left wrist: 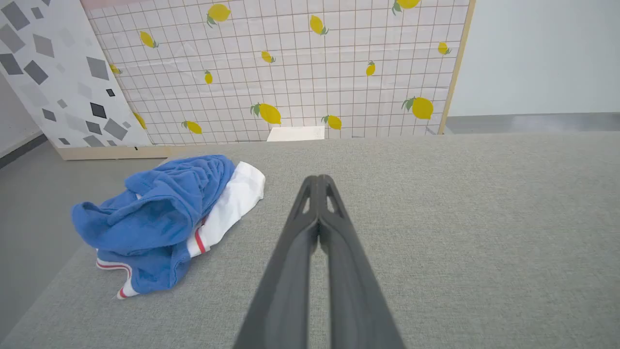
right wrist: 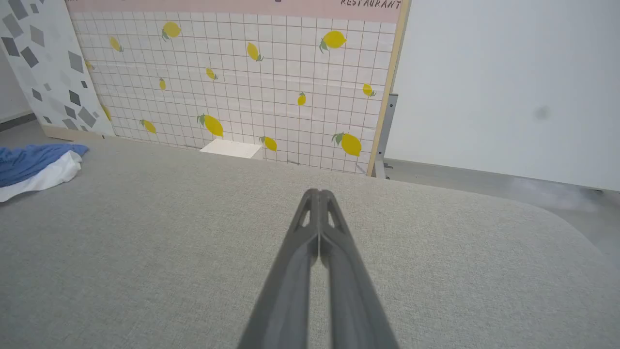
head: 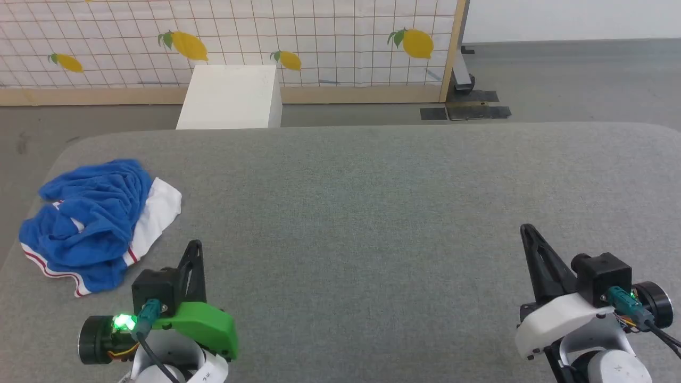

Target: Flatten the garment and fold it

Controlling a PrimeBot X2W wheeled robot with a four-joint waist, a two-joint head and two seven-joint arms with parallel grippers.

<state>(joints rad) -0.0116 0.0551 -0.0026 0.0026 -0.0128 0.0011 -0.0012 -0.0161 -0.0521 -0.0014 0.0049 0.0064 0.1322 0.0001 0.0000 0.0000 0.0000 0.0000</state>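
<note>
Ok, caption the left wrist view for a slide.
Shut left end effector, clear of the crumpled garment on the grey table.

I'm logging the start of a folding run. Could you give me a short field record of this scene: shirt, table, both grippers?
shirt: blue and white with red-striped trim, crumpled in a heap near the table's left edge
table: grey fabric top
left gripper: shut, holding nothing, close to the shirt but apart from it
right gripper: shut, holding nothing, far across the table from the shirt
background: white box on the floor before a lemon-print screen
progress: flattening not yet begun
</note>
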